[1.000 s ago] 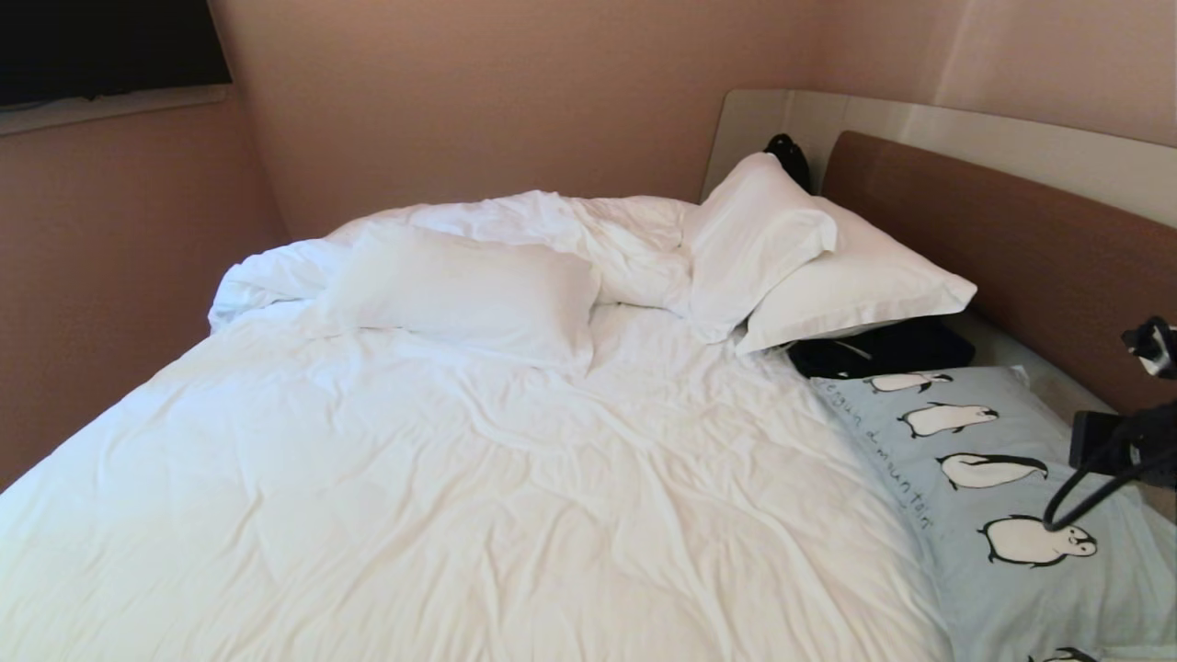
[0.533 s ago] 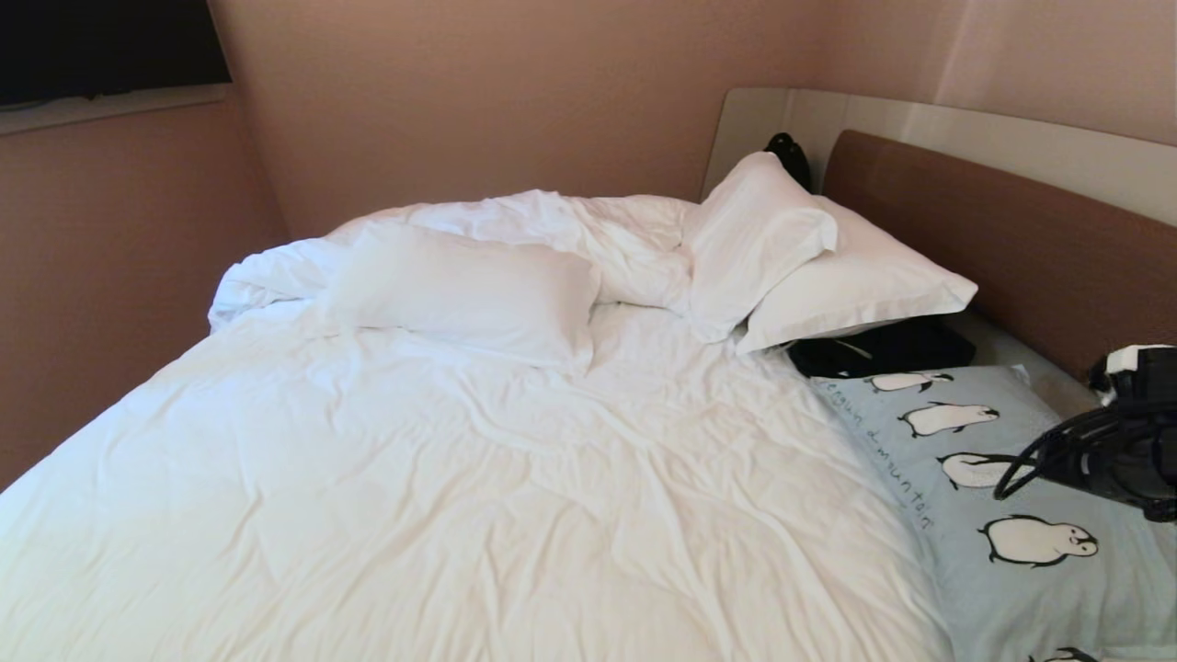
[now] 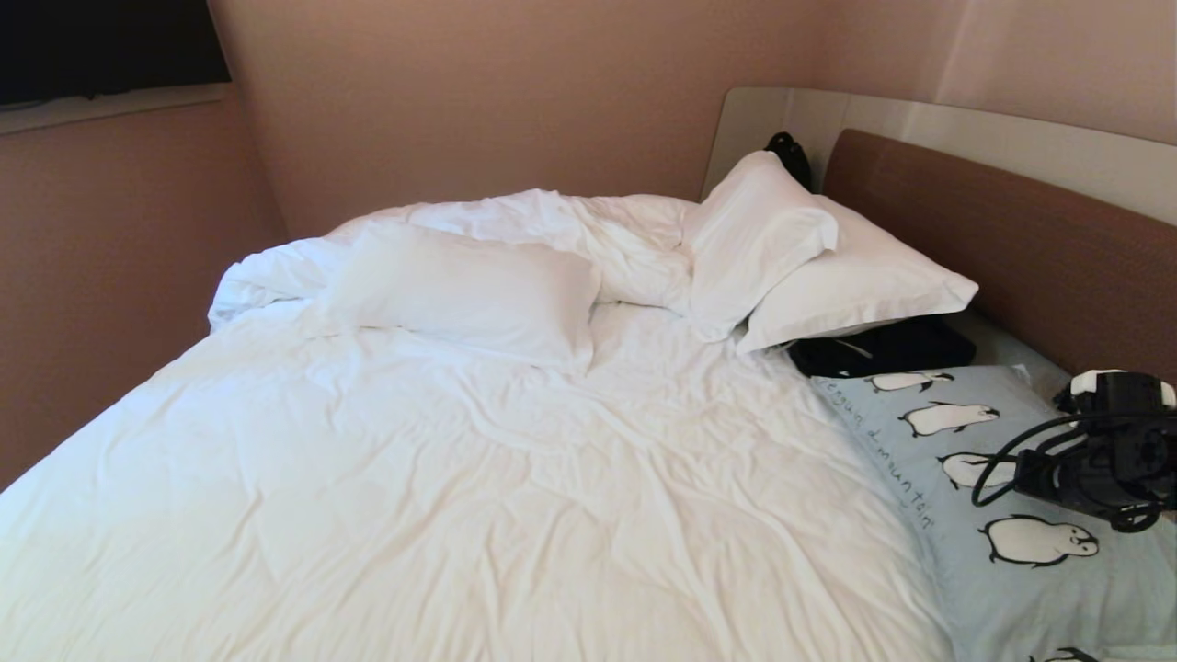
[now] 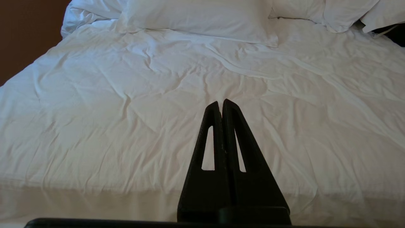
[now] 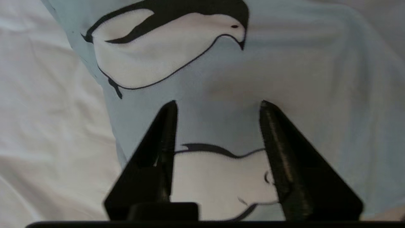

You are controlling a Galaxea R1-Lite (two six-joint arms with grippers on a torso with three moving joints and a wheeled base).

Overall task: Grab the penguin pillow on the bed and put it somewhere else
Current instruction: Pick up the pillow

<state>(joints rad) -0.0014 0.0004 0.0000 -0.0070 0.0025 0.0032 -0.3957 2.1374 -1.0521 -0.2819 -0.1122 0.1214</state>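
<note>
Hovering right fingers (image 5: 218, 104) spread over penguin pillow (image 5: 284, 79) | left fingers (image 4: 221, 104) closed, empty

Pale-blue penguin pillow (image 3: 965, 496) flat on bed (image 3: 460, 478)

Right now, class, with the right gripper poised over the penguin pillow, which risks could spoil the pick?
1. The right gripper has open jaws above flat, taut fabric of the penguin pillow; closing there may pinch only the cover, or slip off.
2. A black item lies at the pillow's far end under the white pillow; lifting might drag it.
3. The wooden headboard stands close beside the arm, so a swing could hit it.
</note>
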